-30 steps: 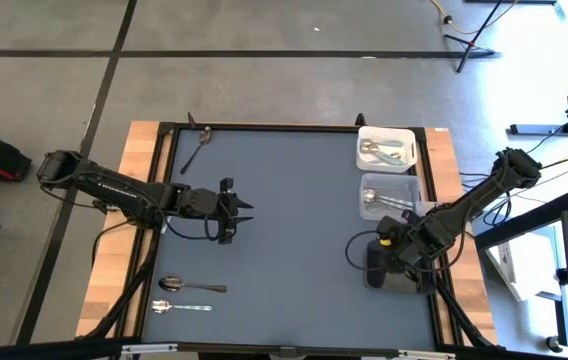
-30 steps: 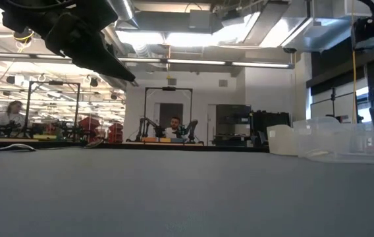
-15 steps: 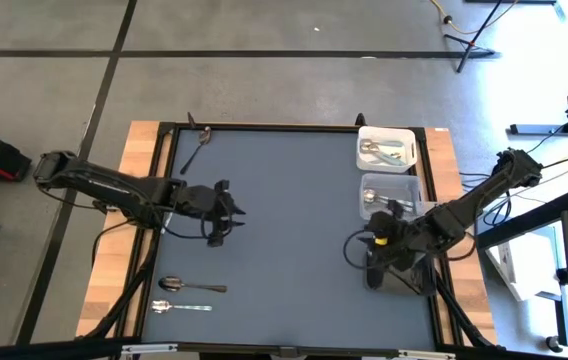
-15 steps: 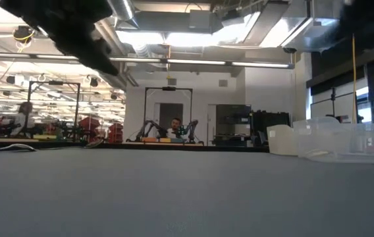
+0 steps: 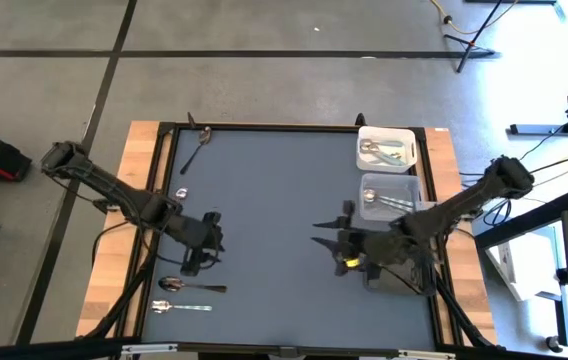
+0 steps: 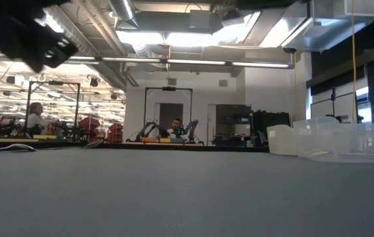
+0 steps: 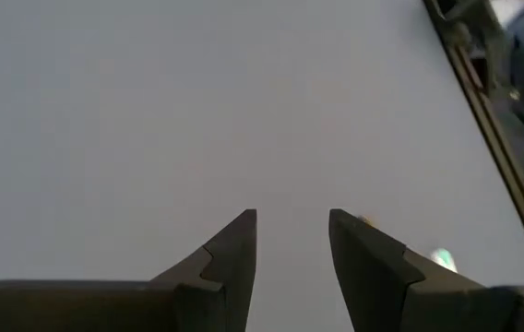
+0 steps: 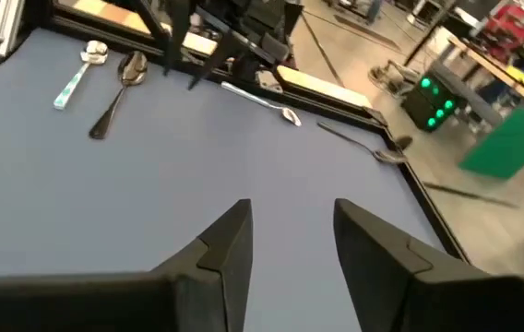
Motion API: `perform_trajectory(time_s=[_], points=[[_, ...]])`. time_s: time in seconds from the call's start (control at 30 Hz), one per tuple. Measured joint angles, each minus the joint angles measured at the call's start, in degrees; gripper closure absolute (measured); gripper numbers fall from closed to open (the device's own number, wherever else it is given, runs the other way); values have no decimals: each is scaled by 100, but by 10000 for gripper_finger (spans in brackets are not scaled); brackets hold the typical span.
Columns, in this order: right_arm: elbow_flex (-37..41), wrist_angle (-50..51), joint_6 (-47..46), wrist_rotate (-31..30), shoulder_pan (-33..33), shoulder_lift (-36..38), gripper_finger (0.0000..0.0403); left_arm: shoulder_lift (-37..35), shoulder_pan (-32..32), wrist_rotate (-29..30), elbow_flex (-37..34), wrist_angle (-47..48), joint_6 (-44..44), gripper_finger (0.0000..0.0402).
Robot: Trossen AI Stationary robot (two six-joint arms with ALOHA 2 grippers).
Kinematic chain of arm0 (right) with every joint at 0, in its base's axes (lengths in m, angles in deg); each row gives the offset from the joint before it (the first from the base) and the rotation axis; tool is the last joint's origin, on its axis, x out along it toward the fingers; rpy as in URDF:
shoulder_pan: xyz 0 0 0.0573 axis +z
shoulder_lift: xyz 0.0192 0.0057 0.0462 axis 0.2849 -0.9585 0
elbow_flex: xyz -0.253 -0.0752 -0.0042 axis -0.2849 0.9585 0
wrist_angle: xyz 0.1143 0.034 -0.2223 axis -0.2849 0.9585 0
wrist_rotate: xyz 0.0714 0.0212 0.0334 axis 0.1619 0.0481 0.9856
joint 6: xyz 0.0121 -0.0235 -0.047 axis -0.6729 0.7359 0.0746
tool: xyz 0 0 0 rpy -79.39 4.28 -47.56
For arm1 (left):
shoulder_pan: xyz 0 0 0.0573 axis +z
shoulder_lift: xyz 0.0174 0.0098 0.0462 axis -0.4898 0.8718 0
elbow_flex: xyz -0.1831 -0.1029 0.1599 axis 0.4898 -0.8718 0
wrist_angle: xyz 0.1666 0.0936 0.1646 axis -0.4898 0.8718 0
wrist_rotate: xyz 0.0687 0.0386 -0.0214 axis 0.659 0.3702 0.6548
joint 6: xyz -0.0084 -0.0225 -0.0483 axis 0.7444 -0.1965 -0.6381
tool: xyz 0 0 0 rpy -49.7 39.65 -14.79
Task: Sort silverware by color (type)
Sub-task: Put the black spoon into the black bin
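I'm hovering my left end effector [image 5: 202, 262], fingers apart & empty, just above the dark spoon [image 5: 191, 286], lying left-right on desk; right end effector [image 5: 336, 243], apart, farther off.

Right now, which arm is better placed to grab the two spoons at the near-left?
Left. Its open, empty gripper hangs just above the dark spoon and silver spoon; the right gripper sits across the table.

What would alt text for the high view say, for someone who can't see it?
Overhead, the left gripper, open and empty, hovers above two spoons near the front-left of a grey table. The right gripper, also open and empty, reaches toward the centre beside three bins.
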Motion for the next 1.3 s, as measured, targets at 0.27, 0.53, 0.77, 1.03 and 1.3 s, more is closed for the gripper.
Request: perform_trajectory(time_s=[0.27, 0.53, 0.77, 1.03, 1.3], points=[[2, -990, 321, 631, -635, -798, 260, 658, -1099, 189, 2, 263, -1395, 269], [2, -1288, -22, 1079, -670, -938, 260, 1581, -2257, 154, 2, 251, -3269, 270], [0, -1258, -341, 1490, -537, -938, 260, 2316, -2663, 252, 4, 251, -4390, 270], [-4, -1264, -632, 1626, -386, -1027, 260, 2611, -2657, 86, 49, 320, -4704, 299], [-4, -1281, -617, 1585, -397, -1230, 260, 2635, -2494, 94, 409, 787, -4023, 387]])
